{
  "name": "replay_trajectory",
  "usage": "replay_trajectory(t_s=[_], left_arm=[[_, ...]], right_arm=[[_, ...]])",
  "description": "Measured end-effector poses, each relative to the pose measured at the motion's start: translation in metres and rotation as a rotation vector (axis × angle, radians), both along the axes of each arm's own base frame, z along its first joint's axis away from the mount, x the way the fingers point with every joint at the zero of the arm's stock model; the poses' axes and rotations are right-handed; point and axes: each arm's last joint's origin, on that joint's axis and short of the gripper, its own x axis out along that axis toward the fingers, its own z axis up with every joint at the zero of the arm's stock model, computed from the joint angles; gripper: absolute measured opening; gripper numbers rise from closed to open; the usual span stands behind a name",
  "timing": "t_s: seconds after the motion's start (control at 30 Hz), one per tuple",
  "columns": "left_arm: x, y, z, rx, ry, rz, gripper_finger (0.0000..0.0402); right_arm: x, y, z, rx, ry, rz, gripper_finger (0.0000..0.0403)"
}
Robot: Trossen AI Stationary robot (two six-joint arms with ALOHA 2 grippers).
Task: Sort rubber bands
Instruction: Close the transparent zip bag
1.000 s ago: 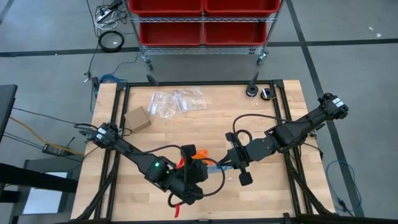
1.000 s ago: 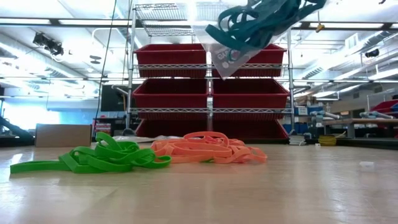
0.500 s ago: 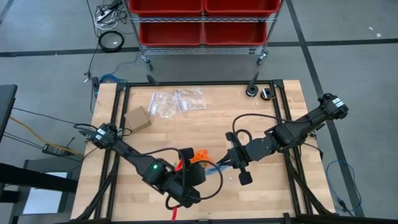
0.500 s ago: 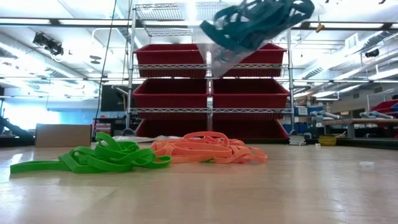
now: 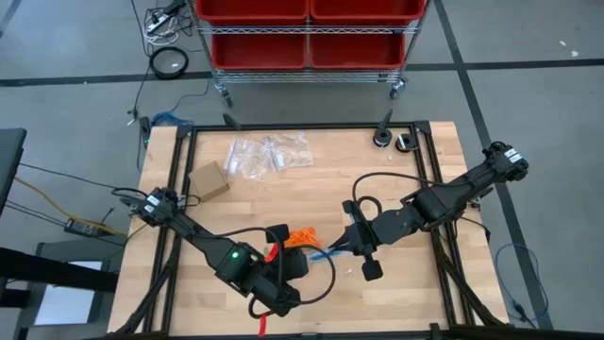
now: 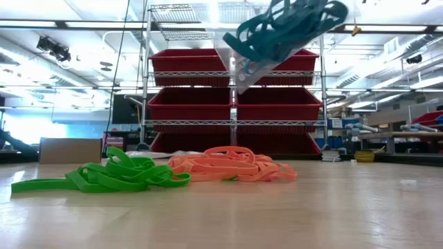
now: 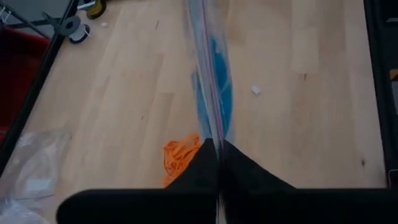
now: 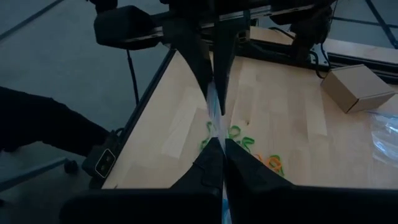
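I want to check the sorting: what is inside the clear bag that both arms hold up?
The bag holds a clump of blue bands. Its upper edge is out of the low view, so any contents there stay unseen.

- high view: overhead, straight down, whole table (image 5: pixel 429 179) and floor around it
- low view: at tabletop level, close to orange bands (image 6: pixel 232 164), facing red bin rack (image 6: pixel 235 104)
- wrist views: each looks along its own fingers, facing each other
- shared: orange bands, tabletop
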Motion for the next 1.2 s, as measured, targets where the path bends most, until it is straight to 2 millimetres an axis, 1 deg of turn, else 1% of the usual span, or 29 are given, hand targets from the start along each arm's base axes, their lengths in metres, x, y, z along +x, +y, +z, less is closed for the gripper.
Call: replay_trajectory(t_s=[0.23,0.33,0.4,0.5,0.6,0.7,1.03,1.2], left_arm=[[-0.007,-0.004,-0.002,-0.008,0.026,0.009,0.0048],[-0.010,-0.003,-0.004,-0.007,0.051,0.033,0.0054],[-0.013,-0.003,-0.005,0.009,0.054,0.054,0.0047],[-0.015,-0.007,-0.004,0.034,0.038,0.044,0.0012],[-0.017,-0.011,-0.004,0.050,0.027,0.033,0.0005],[-0.017,-0.010,-0.004,0.027,0.023,0.052,0.0006],[-0.023,-0.015,-0.005,0.006,0.033,0.062,0.0051],[-0.027,-0.014,-0.007,-0.013,0.091,0.071,0.0061]], right_arm=[[0.000,0.000,0.000,0.000,0.000,0.000,0.0000],[0.000,0.000,0.000,0.000,0.000,0.000,0.0000],[0.000,0.000,0.000,0.000,0.001,0.000,0.0000],[0.000,0.000,0.000,0.001,0.000,0.000,0.0000],[0.000,0.000,0.000,0.001,0.000,0.000,0.0000],[0.000,0.000,0.000,0.001,0.000,0.000,0.0000],[0.000,0.000,0.000,0.001,0.000,0.000,0.0000],[0.000,0.000,0.000,0.001,0.000,0.000,0.0000]])
